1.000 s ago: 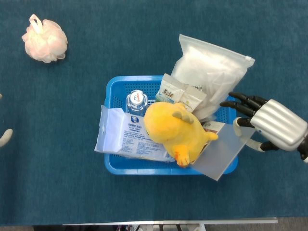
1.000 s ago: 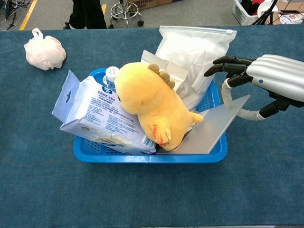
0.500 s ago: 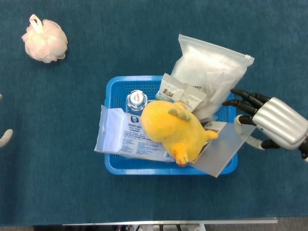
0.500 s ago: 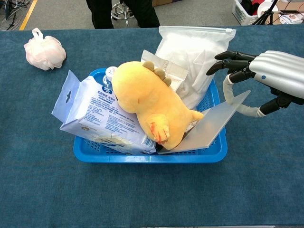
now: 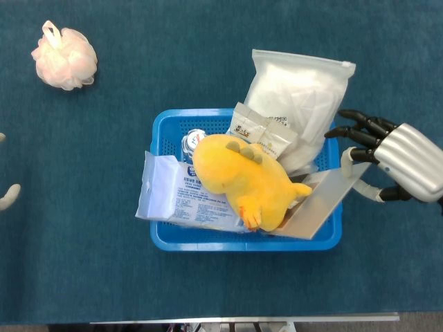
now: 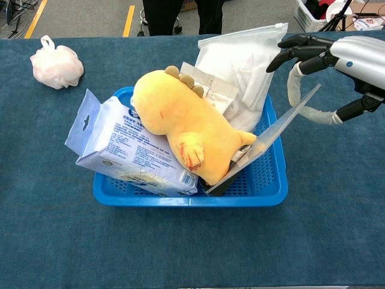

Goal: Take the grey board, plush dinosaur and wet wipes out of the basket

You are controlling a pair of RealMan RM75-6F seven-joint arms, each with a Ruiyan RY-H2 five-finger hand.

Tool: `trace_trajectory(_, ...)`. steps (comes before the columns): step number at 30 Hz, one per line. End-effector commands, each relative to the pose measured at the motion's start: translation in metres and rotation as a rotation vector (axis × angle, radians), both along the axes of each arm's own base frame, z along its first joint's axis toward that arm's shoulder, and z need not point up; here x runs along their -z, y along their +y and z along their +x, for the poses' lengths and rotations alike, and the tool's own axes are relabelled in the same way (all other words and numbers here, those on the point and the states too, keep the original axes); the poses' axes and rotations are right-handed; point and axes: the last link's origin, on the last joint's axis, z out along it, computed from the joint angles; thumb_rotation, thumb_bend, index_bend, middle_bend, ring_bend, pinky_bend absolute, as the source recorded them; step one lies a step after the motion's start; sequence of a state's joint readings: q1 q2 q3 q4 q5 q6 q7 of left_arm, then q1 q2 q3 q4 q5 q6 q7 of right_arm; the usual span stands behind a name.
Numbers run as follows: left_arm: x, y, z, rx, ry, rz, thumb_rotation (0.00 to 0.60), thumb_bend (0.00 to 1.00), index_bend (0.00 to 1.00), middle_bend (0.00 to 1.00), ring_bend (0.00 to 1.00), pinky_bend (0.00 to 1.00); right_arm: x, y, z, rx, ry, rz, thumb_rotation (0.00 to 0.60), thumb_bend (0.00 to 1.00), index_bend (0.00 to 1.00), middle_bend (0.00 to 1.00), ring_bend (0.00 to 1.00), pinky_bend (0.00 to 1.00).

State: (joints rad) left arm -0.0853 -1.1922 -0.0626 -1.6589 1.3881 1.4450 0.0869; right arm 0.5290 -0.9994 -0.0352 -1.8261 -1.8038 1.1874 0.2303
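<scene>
Right hand [image 5: 387, 162]: at the basket's right side, pinching the upper right edge of the grey board between the pale thumb and pale index finger; remaining fingers spread forward over the zip bag's edge.
Left hand [image 5: 8, 197]: only two pale tips visible at the left frame edge in the head view, well apart from the basket; open or closed cannot be told.
Grey board [image 6: 274, 135]: tilted steeply, upper corner raised above the basket rim, lower edge down inside the basket's right compartment, leaning under the dinosaur's tail.
Plush dinosaur [image 5: 242, 183]: yellow, lying across the middle of the basket, head toward the far left, tail touching the board, resting on the wet wipes and the sachets.
Wet wipes [image 6: 123, 150]: pale blue pack in the left part of the basket, tilted, its hang tab sticking out over the left rim, pressed under the dinosaur.
Basket [image 5: 208, 241]: blue plastic mesh, on the bench [image 5: 104, 277] covered in dark teal cloth.
Bottle [image 5: 192, 138]: cap and neck just visible behind the dinosaur's head.
Sachets [image 5: 259, 131]: small printed packets at the basket's far edge, against the zip bag.
Zip bag [image 5: 297, 93]: large, translucent white, leaning out over the far right corner.
Bath pouf [image 5: 64, 59]: pink, on the bench at far left, well apart from the basket.
</scene>
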Motion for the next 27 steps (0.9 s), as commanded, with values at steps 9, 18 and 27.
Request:
trace_trajectory(9, 0.001, 0.002, 0.001, 0.004, -0.003, -0.001, 0.600, 0.19, 0.24, 0.24, 0.15, 0.39, -0.029, -0.010, 0.018, -0.009, -0.089, -0.048, 0.600, 0.49, 0.85, 0.26, 0.07, 0.25)
trace_trajectory(18, 0.001, 0.003, 0.001, 0.006, -0.005, -0.002, 0.600, 0.19, 0.24, 0.24, 0.15, 0.39, -0.050, -0.008, 0.027, -0.012, -0.130, -0.083, 0.600, 0.49, 0.86, 0.26, 0.07, 0.25)
trace_trajectory(27, 0.002, 0.006, 0.004, 0.014, -0.004, -0.003, 0.600, 0.19, 0.24, 0.24, 0.15, 0.39, -0.066, -0.004, 0.031, -0.015, -0.167, -0.101, 0.600, 0.49, 0.86, 0.26, 0.07, 0.25)
